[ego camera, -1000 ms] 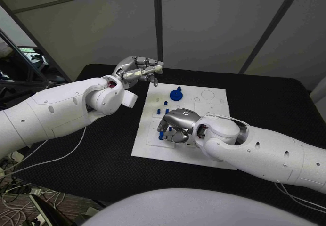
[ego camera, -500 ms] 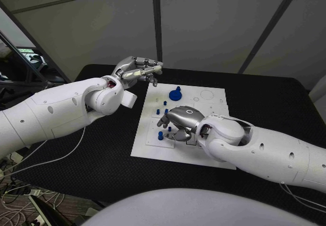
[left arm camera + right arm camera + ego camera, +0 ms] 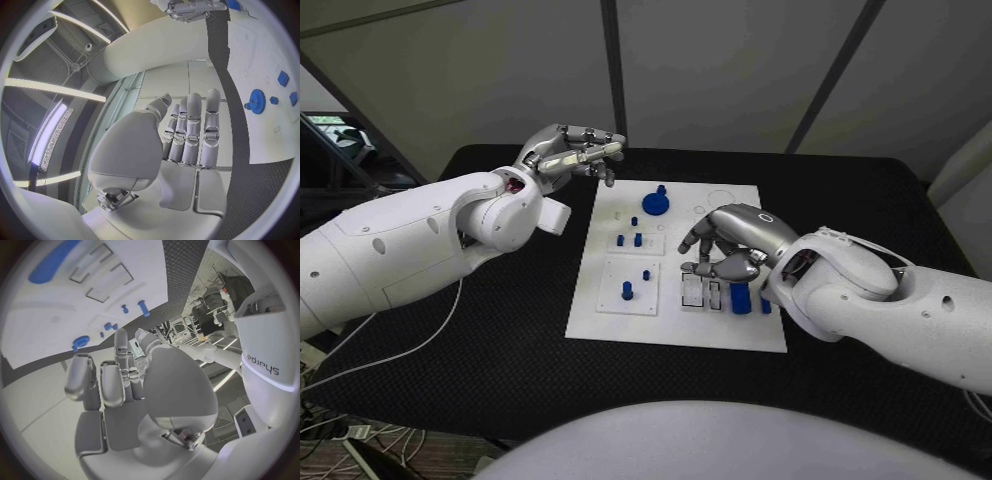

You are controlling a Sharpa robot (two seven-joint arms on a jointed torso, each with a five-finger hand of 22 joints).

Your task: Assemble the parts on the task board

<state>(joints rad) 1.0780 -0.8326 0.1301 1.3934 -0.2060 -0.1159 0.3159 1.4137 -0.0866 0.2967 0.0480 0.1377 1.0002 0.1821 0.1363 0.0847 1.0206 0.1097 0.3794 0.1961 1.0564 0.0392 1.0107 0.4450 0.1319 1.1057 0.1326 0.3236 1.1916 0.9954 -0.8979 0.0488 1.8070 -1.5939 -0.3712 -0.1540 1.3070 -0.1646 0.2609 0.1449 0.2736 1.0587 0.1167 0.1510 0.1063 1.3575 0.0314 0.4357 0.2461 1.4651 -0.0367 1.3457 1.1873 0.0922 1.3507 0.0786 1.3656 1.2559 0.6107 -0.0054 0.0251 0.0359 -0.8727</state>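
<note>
Having shifted rightward across task board (image 3: 678, 330), right hand (image 3: 726, 245) over slots, fingers curled, empty; left hand (image 3: 567, 150) loosely curled, idle.

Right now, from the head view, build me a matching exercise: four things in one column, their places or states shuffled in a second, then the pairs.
Things
1. left hand
2. right hand
3. blue gear
4. task board

Places or states
A. white plate mid-table
B. over the board's slots, holding nothing
C. raised off the board's far left corner
D. on the board's far part

Pairs: 1-C, 2-B, 3-D, 4-A
</note>
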